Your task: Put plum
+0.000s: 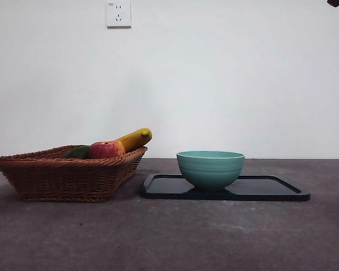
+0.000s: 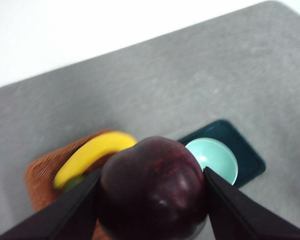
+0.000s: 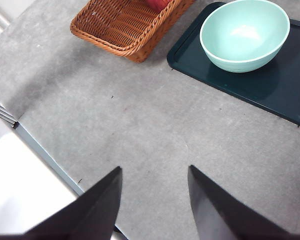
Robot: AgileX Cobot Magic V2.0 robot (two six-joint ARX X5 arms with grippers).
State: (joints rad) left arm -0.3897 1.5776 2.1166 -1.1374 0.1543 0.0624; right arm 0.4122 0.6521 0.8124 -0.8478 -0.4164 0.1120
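Our left gripper has its jaws clamped on the plum, high above the table with the basket and bowl far below, so we want a level carry, a low descent over the bowl and only then a release. The plum looks round, glossy and dark maroon, filling the gap between the jaws. Our right gripper hangs spread and empty over bare table, near the tray.

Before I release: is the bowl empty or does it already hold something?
Empty. The right wrist view shows the bowl's bare pale green inside. The plum is gripped by the left gripper, high above the table.
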